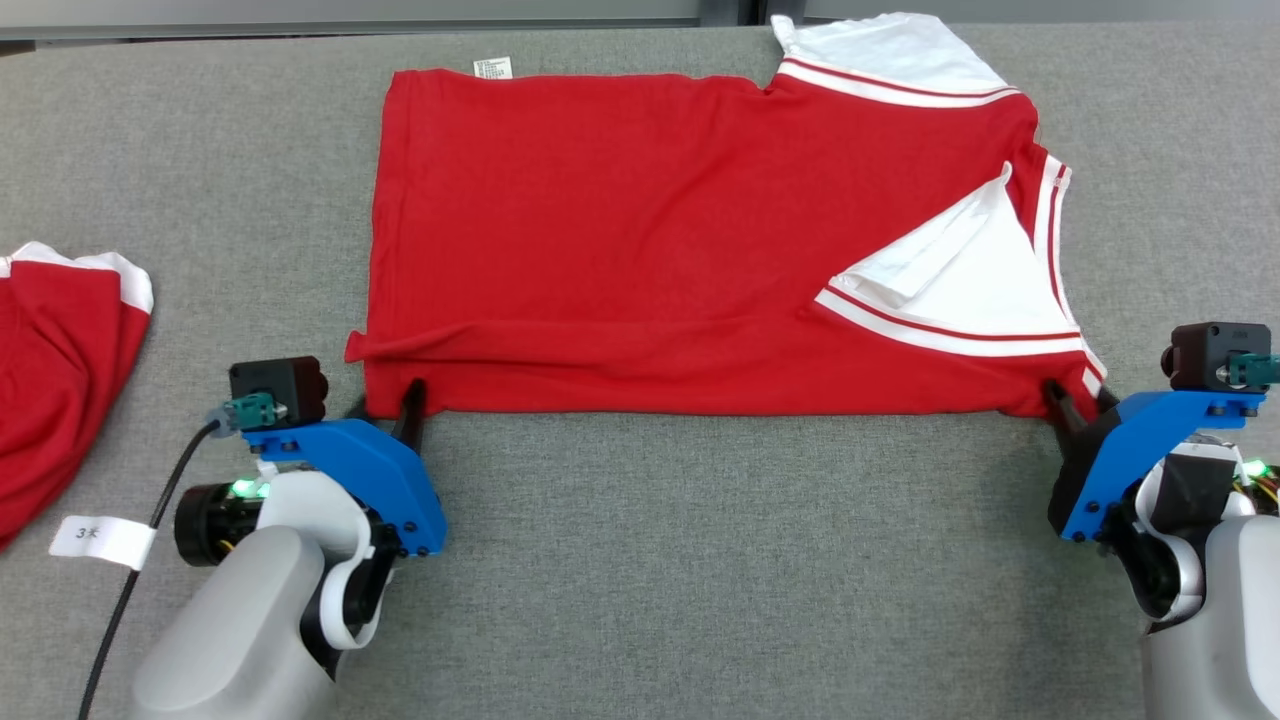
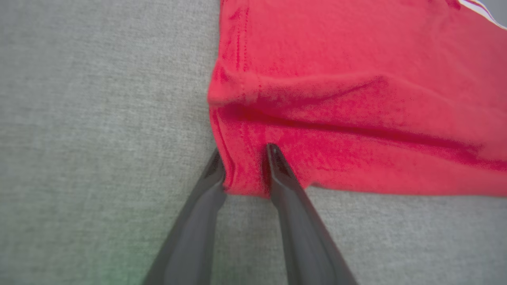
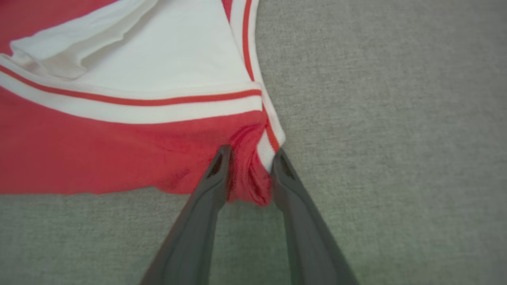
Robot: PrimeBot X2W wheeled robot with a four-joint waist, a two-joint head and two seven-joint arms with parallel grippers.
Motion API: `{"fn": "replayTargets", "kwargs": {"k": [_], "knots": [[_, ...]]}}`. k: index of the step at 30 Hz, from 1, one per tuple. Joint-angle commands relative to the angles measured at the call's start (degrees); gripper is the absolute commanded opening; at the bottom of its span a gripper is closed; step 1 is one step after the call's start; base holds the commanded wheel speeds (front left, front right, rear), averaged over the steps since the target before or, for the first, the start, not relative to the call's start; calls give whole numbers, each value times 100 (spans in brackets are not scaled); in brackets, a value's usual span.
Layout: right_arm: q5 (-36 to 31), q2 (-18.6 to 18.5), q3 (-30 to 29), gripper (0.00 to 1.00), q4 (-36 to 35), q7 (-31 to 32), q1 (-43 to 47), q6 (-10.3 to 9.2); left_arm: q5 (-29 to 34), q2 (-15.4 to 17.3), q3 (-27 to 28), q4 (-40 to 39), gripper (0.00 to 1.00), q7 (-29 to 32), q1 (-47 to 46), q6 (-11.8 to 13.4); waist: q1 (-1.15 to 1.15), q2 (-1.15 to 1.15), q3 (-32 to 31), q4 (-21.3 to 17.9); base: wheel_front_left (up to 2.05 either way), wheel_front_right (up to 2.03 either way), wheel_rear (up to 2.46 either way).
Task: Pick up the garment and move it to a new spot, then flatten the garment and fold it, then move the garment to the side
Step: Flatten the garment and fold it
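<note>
Head, shirt: the red short-sleeved cloth shirt with white red-striped trim lies spread on the grey woven surface; a second red and white garment lies apart at the far left
Head, tools: my left tool is at the shirt's near left corner; my right tool at its near right corner
Left wrist, left tool: closing on that corner; red cloth puckers between my two fingers
Right wrist, right tool: closing on the striped corner; cloth bunches between both fingers
</note>
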Motion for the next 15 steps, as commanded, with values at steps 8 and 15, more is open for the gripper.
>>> {"fn": "replayTargets", "kwargs": {"k": [8,15], "knots": [[211,30,-26,0,-404,-158,346,8,-256,-137,141,-38,0,-376,408,-158,1,0,-276,33,0,0,0],[421,27,-118,0,-1223,45,975,8,-438,79,326,-783,0,-509,979,-30,1,0,-638,37,0,0,0]]}}
